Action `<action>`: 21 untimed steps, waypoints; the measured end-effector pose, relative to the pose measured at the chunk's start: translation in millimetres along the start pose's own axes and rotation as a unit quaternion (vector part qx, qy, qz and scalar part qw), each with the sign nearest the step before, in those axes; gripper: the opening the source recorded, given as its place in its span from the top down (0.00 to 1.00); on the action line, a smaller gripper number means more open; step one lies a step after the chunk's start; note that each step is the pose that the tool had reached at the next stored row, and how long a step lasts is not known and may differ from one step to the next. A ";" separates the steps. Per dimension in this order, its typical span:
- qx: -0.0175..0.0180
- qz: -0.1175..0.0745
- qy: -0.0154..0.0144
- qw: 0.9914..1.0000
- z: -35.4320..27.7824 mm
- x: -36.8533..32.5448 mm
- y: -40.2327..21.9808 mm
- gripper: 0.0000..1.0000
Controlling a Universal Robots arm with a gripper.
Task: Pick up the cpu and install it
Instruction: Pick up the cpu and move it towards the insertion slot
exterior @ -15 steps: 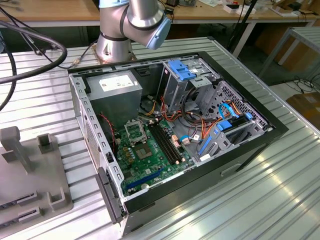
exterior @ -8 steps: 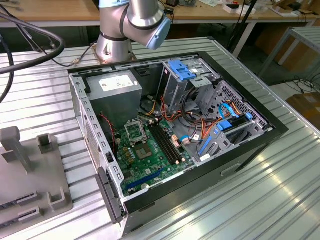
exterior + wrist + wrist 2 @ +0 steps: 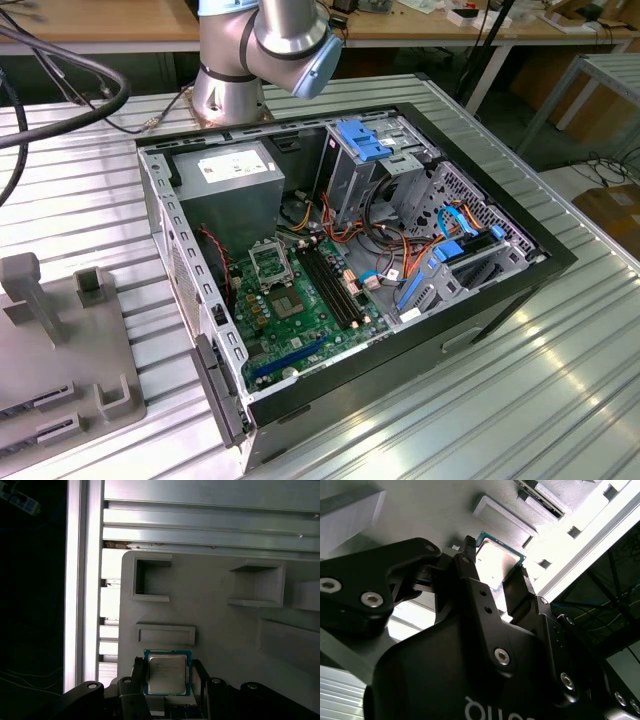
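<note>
The cpu [image 3: 167, 672] is a small square chip with a silver-grey face and a green rim. It lies over the grey fixture tray [image 3: 220, 625] in both wrist views. My gripper [image 3: 168, 676] has one black finger at each of two opposite edges of the cpu [image 3: 496, 562], and the fingertips [image 3: 468, 547] look pressed against it. Whether the chip is lifted off the tray I cannot tell. In the exterior view the open computer case [image 3: 520, 270] holds the green motherboard [image 3: 300, 320] with the silver-framed socket [image 3: 270, 262].
The grey tray [image 3: 60, 360] sits on the ribbed metal table [image 3: 480, 400] at the exterior view's left, with raised blocks and recesses [image 3: 150, 580]. The arm's base [image 3: 230, 80] stands behind the case. A grey metal box with a white label [image 3: 232, 170], drive cages and cables crowd the case.
</note>
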State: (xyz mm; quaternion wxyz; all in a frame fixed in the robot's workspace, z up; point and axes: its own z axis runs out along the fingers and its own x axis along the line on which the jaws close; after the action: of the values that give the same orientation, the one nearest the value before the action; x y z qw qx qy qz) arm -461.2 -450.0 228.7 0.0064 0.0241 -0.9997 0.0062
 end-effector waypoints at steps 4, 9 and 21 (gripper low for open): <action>0.000 0.000 0.000 1.000 0.0 0.0 0.0 0.53; 0.000 0.000 0.000 1.000 -6.1 0.1 -0.1 0.53; 0.000 0.000 0.000 1.000 -36.6 0.5 -0.4 0.53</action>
State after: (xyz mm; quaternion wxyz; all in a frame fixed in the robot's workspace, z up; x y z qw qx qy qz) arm -461.2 -450.0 265.3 0.0069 0.0241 -0.9997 0.0062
